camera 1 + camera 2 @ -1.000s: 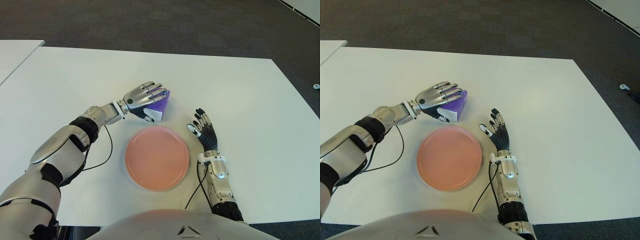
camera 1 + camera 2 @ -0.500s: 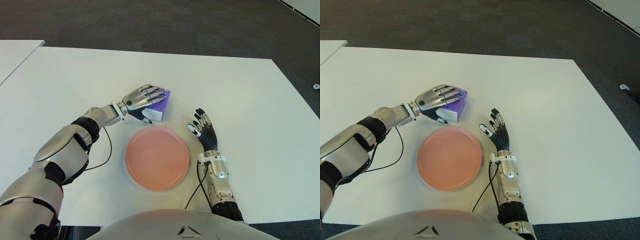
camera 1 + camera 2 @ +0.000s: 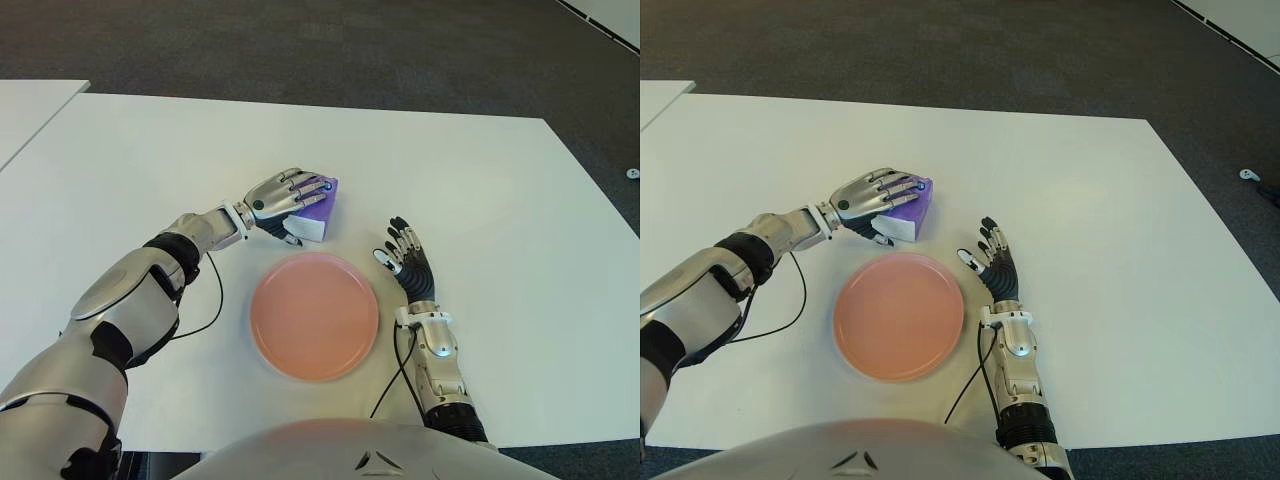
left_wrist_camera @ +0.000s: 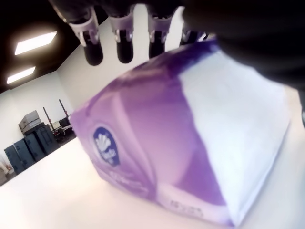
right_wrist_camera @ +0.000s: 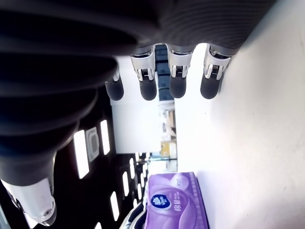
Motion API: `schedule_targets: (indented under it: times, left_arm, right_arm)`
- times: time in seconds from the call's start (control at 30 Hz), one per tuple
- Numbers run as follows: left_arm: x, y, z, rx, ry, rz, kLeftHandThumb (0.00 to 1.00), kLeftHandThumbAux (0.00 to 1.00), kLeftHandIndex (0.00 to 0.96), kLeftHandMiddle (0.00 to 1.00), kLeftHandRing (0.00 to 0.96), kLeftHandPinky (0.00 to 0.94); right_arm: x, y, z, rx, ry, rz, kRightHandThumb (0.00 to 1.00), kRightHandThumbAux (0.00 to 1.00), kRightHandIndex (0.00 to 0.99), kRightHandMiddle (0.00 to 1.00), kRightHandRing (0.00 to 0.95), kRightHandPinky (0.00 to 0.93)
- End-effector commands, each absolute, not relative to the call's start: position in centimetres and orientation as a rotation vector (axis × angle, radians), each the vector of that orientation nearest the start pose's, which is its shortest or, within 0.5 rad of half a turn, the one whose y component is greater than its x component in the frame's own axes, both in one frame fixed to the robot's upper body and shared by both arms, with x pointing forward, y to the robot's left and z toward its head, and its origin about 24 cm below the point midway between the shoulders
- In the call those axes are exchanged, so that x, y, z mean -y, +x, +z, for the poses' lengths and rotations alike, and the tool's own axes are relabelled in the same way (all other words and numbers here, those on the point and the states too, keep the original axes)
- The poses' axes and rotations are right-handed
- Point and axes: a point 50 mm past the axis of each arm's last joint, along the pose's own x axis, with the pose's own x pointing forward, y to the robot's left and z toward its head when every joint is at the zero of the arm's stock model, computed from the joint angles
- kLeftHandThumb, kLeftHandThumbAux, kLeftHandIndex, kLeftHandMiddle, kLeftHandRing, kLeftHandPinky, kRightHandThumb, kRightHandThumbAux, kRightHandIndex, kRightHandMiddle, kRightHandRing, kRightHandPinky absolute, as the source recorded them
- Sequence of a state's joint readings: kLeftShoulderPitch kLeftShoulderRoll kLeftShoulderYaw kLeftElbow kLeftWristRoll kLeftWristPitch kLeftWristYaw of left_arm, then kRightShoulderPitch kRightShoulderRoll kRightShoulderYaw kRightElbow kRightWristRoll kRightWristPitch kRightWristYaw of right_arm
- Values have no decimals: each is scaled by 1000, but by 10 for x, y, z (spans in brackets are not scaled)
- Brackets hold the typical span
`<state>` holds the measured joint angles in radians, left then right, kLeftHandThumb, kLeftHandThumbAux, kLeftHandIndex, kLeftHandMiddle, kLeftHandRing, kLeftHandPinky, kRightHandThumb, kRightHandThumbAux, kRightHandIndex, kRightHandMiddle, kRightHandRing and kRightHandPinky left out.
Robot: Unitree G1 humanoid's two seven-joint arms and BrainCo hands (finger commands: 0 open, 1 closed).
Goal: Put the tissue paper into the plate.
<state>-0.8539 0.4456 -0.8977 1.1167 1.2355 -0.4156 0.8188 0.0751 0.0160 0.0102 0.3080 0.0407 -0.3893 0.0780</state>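
The tissue pack (image 3: 322, 207) is purple with a white end and lies on the white table (image 3: 500, 200), just beyond the plate. My left hand (image 3: 300, 203) is draped over it, fingers stretched across its top and thumb against its near white end. In the left wrist view the pack (image 4: 190, 143) fills the picture under the fingertips (image 4: 125, 45). The round pink plate (image 3: 314, 315) sits near the table's front edge with nothing in it. My right hand (image 3: 405, 260) shows just right of the plate, fingers spread and holding nothing.
A black cable (image 3: 215, 295) loops on the table left of the plate, and another (image 3: 388, 385) runs beside my right forearm. A second white table (image 3: 30, 110) stands at the far left. Dark carpet (image 3: 300, 40) lies beyond the far edge.
My left hand's fingers are still stretched over the tissue pack, which has hardly changed. The right hand and the plate have not moved.
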Motion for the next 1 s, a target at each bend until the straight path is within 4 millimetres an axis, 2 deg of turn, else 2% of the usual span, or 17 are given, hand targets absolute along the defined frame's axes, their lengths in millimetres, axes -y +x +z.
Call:
schedule_targets:
  times: [0.03, 0.67, 1.0]
  left_arm:
    - [-142, 345, 43, 847, 1863, -556, 4, 287, 0, 0, 0, 0]
    - [-144, 348, 44, 824, 1874, -546, 0, 311, 0, 0, 0, 0]
    - [-142, 349, 47, 882, 1889, -493, 4, 322, 0, 0, 0, 0]
  right_arm:
    - [149, 188, -61, -273, 66, 28, 0, 645, 0, 0, 0, 0]
    - [150, 186, -61, -262, 66, 26, 0, 642, 0, 0, 0, 1]
    - [148, 186, -61, -267, 69, 57, 0, 616, 0, 0, 0, 0]
